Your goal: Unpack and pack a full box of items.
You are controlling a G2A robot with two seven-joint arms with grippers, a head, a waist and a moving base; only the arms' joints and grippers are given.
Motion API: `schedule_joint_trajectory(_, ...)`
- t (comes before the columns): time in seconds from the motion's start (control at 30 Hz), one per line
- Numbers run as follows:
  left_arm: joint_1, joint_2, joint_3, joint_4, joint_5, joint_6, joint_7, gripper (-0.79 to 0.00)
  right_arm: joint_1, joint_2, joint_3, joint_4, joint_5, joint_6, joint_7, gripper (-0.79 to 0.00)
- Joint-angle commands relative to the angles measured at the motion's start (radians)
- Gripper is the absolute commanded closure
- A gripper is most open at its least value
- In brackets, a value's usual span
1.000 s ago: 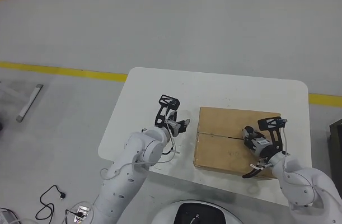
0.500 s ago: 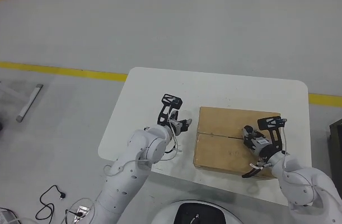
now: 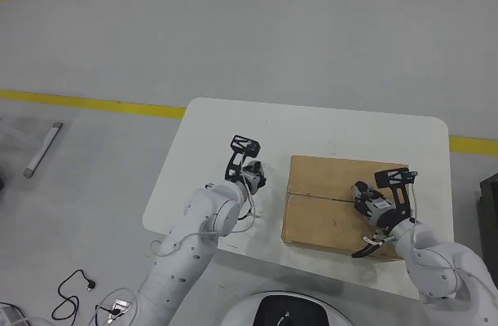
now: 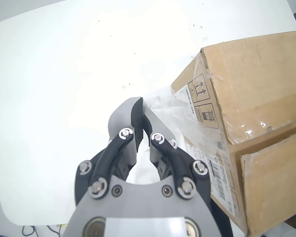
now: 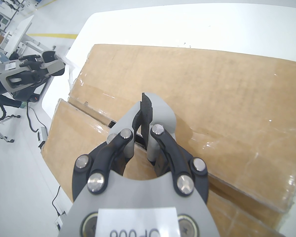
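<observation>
A closed cardboard box (image 3: pixel 330 175) lies on the white table (image 3: pixel 314 122), its top flaps meeting at a middle seam (image 5: pixel 93 117). My left gripper (image 4: pixel 141 114) hangs just left of the box's side, shut on a strip of clear tape (image 4: pixel 177 114) that still clings to the box corner (image 4: pixel 199 52). From above, that left gripper (image 3: pixel 253 173) is a short way off the box's left edge. My right gripper (image 5: pixel 144 109) is shut with nothing between its fingers, low over the seam near the box's middle.
Bare table lies beyond the box and to its left (image 3: pixel 224 130). The table's front edge (image 3: pixel 232 248) is close behind the left arm. A dark cabinet (image 3: pixel 497 212) stands off the table's right side. Cables (image 3: pixel 77 285) lie on the floor.
My left gripper has drawn a little leftward, away from the box, with the tape strip in it. The right arm has not moved.
</observation>
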Motion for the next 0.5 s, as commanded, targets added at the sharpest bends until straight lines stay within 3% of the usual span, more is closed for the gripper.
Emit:
schedule_joint_trajectory(0.0, 0.003, 0.002, 0.001, -0.012, 0.054, -0.002, 0.013, 0.000, 0.000, 0.000, 0.000, 0.000, 0.000, 0.002, -0.001, 0.000)
schedule_joint_trajectory(0.2, 0.021, 0.007, 0.023, -0.083, 0.214, -0.017, 0.080, -0.006, -0.001, -0.001, 0.002, -0.001, -0.003, -0.002, -0.001, 0.000)
schedule_joint_trajectory(0.37, 0.044, 0.008, 0.058, -0.151, 0.320, -0.038, 0.143, -0.320, -0.006, -0.001, 0.002, -0.004, -0.004, -0.002, -0.001, 0.000)
schedule_joint_trajectory(0.43, 0.051, 0.007, 0.067, -0.167, 0.333, -0.041, 0.154, -0.351, -0.009, -0.001, 0.002, -0.006, -0.005, -0.002, -0.002, 0.000)
schedule_joint_trajectory(0.47, 0.053, 0.007, 0.071, -0.169, 0.337, -0.045, 0.152, -0.477, -0.010, -0.001, 0.002, -0.006, -0.005, -0.001, -0.002, 0.000)
